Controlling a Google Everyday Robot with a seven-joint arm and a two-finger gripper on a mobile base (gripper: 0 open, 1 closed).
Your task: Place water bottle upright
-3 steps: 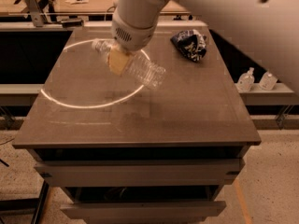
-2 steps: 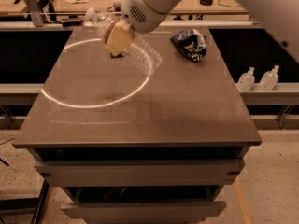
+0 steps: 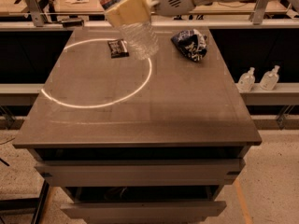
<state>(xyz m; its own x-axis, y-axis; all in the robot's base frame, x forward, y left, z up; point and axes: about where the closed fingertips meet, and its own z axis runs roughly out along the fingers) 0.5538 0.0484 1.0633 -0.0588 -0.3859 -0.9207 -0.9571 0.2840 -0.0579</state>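
Note:
The water bottle [image 3: 138, 36] is a clear ribbed plastic bottle with a label band near its shoulder. It hangs in the air above the back of the table, nearly upright, tilted with its top toward the upper left; its cap is cut off by the frame's top edge. My gripper [image 3: 127, 9], with tan finger pads, is shut on the bottle's upper body at the top of the view. The white arm reaches in from the upper right. The bottle's base hovers over the far part of the table [image 3: 140, 111].
A dark blue-and-white snack bag [image 3: 190, 44] lies at the table's back right. A small dark packet [image 3: 118, 48] lies at the back, left of the bottle's base. A bright ring of light [image 3: 88, 104] marks the tabletop. Two small pump bottles [image 3: 258, 79] stand on a ledge right.
The gripper lifted the bottle off the table, moved it almost straight up, and turned it from lying to nearly upright. The dark packet it covered now shows.

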